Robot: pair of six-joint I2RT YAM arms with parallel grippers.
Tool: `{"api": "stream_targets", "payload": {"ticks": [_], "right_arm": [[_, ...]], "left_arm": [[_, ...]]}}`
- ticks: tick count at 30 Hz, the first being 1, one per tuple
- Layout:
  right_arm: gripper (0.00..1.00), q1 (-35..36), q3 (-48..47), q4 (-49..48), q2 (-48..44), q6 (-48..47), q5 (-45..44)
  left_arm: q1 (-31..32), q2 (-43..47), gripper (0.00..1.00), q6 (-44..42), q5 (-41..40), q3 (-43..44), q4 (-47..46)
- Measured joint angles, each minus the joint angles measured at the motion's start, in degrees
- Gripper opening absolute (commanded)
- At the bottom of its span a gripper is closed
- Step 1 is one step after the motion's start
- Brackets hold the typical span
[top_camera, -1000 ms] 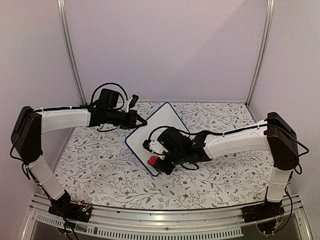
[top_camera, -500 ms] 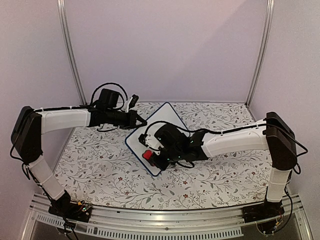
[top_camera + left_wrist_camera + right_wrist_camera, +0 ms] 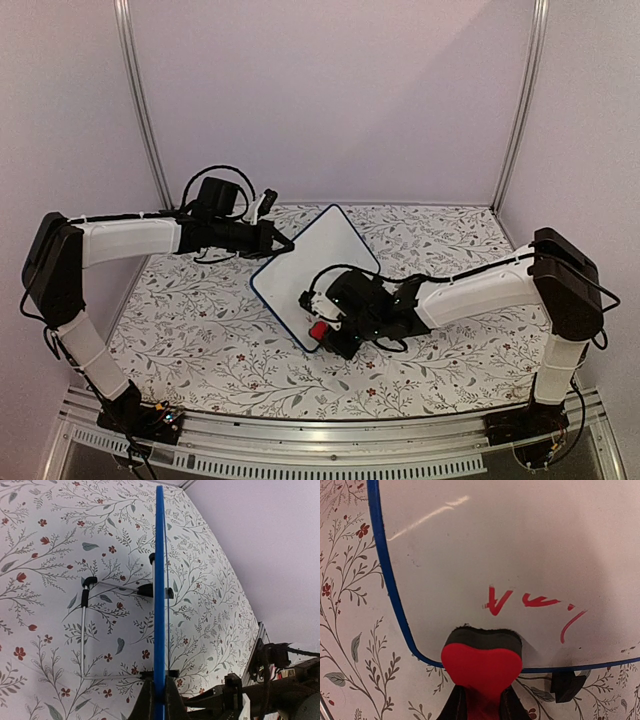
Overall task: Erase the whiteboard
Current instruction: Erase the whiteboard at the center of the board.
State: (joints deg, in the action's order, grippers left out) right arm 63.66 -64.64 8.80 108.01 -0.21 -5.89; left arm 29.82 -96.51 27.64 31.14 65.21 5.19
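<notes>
Right claw (image 3: 481,702) grips eraser (image 3: 482,662) at whiteboard (image 3: 520,540) near rim; red marks (image 3: 535,602) lie just ahead. Left claw (image 3: 159,695) clamps whiteboard edge.

The whiteboard (image 3: 305,265), blue-framed with rounded corners, stands tilted near the middle of the table, with red strokes left near one edge.
</notes>
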Motion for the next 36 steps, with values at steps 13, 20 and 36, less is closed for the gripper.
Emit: {"api": "stream_targets", "payload": {"ticks": [13, 20, 36], "right_arm": [[0.00, -1.7, -5.9, 2.8, 0.8, 1.0, -0.3], [0.00, -2.4, -8.9, 2.8, 1.2, 0.8, -1.1], [0.00, -4.0, 1.5, -0.7, -0.9, 2.4, -0.3]], "left_arm": [[0.0, 0.0, 0.00, 0.0, -0.2, 0.0, -0.2], [0.0, 0.0, 0.00, 0.2, -0.3, 0.0, -0.2], [0.0, 0.0, 0.00, 0.3, -0.3, 0.0, -0.1]]}}
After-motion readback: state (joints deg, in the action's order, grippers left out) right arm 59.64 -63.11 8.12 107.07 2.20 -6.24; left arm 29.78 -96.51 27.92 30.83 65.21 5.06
